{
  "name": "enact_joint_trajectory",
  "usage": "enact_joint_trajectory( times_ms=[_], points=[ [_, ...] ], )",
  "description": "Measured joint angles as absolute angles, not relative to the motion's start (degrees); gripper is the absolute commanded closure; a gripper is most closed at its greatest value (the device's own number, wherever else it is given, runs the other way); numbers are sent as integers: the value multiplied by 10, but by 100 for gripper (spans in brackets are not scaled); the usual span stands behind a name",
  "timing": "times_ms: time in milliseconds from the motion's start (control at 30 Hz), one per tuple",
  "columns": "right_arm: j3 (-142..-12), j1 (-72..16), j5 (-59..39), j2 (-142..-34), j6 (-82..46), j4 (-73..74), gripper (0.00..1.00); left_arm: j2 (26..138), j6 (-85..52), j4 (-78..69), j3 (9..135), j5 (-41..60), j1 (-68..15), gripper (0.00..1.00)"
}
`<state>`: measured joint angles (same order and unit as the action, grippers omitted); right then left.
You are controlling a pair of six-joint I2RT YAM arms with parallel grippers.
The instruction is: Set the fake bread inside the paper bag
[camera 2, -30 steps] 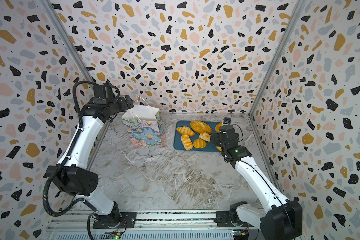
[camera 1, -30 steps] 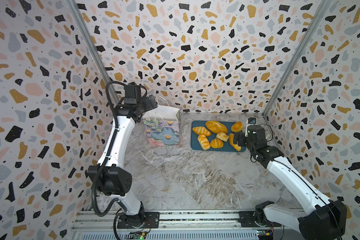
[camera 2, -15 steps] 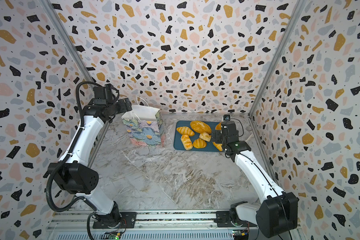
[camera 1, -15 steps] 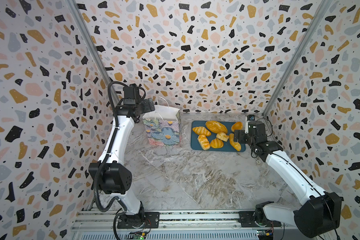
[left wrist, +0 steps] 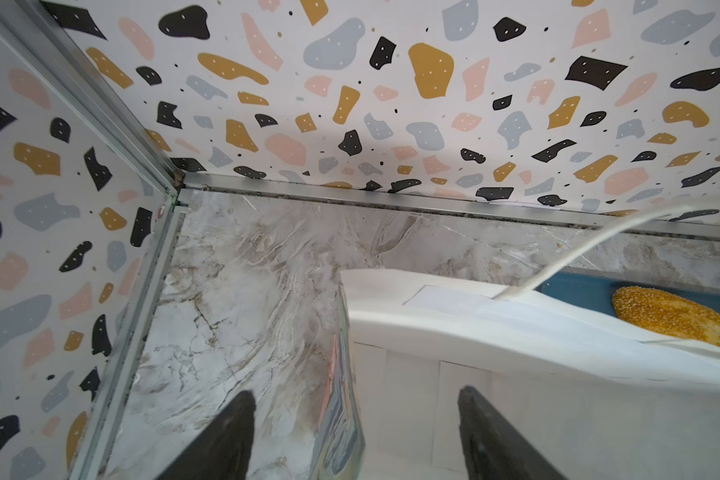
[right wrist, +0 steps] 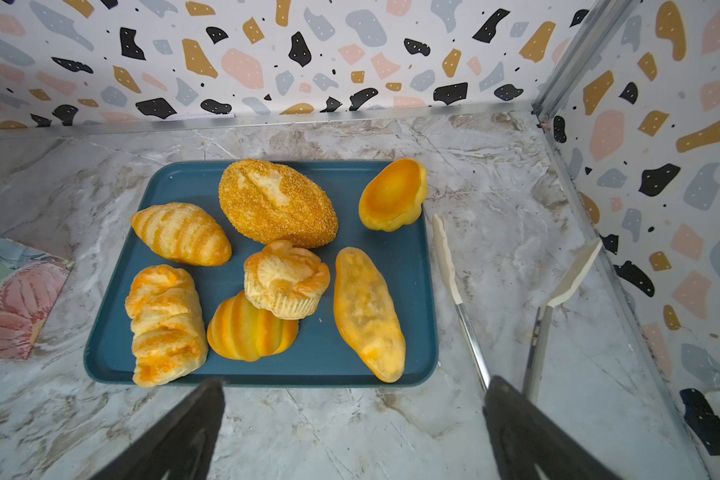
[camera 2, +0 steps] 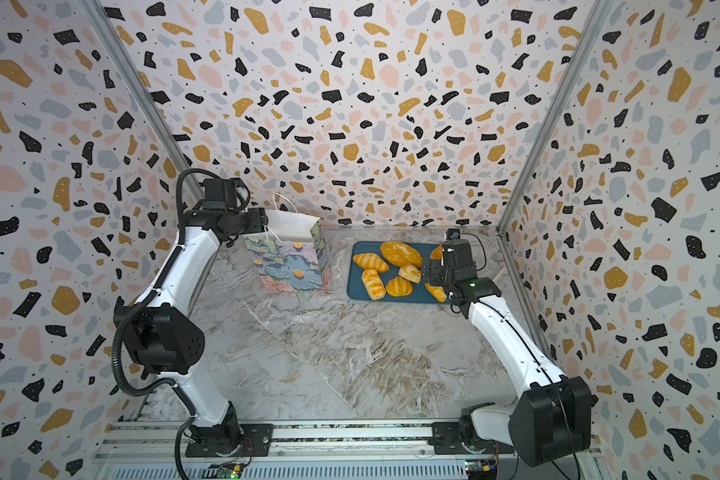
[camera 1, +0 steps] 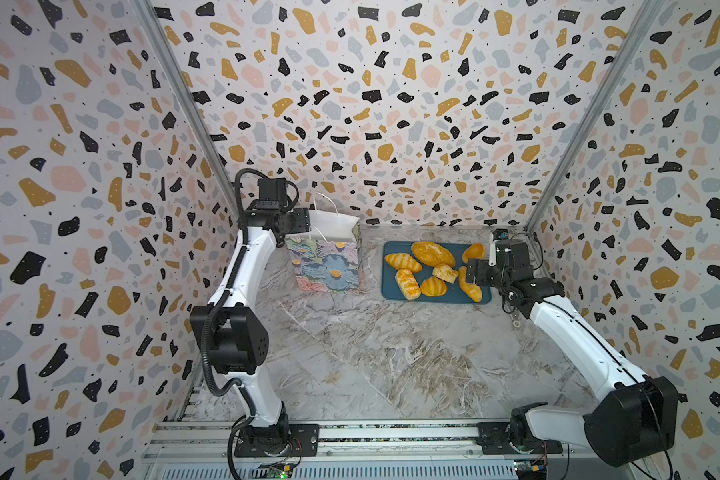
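Observation:
The paper bag (camera 1: 327,257) (camera 2: 289,262) stands upright at the back left, flowered outside and white inside (left wrist: 516,374). My left gripper (camera 1: 306,226) (left wrist: 356,392) is open astride the bag's left wall, one finger inside and one outside. Several pieces of fake bread lie on the dark-teal tray (camera 1: 391,291) (right wrist: 416,291): a speckled loaf (right wrist: 277,203), a striped croissant (right wrist: 179,232), a long roll (right wrist: 368,311) and others. My right gripper (camera 1: 472,272) (right wrist: 355,381) hangs open and empty over the tray's front right edge.
Metal tongs with white tips (right wrist: 454,282) lie on the marble table between the tray and the right wall. The bag's white cord handle (left wrist: 599,241) sticks up from its far rim. Patterned walls close in the back and both sides.
My left gripper has swung down onto the bag's left rim. My right gripper has stayed almost still.

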<state>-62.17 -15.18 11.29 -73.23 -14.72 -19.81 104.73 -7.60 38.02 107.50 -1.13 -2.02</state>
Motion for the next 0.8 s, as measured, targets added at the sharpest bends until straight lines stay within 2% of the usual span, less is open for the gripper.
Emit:
enact_joint_trajectory(
  times_ms=[433, 800],
  points=[
    [-631, -151, 108, -757, -153, -198, 0, 1035, -68, 359, 1064, -14, -16, 52],
    [-644, -149, 107, -759, -157, -198, 0, 1042, -79, 342, 1048, 26, 13, 52]
  ],
)
